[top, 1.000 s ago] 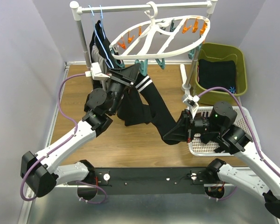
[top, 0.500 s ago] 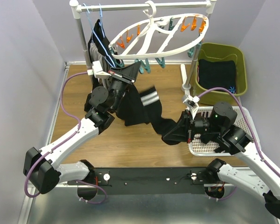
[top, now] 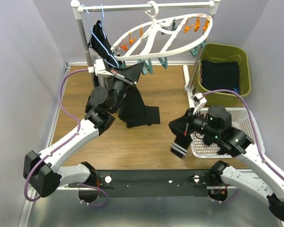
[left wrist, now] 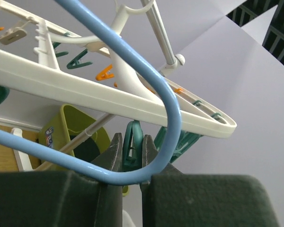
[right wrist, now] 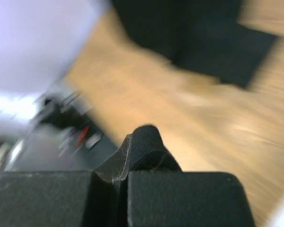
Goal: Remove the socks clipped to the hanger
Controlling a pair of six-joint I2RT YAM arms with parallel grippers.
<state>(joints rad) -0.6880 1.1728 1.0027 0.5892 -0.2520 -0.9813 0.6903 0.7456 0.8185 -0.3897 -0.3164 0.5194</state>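
the sock (top: 180, 147) hangs pinched in the right gripper (right wrist: 124, 163), cuff down.

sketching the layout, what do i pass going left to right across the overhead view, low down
left rack pole → black garment → dangling sock → white basket

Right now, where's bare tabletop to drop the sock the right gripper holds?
Free: wood tabletop between the hanging black garments and the black base rail, left of the sock. Crowded: white basket under the right arm; green bin holds dark cloth.
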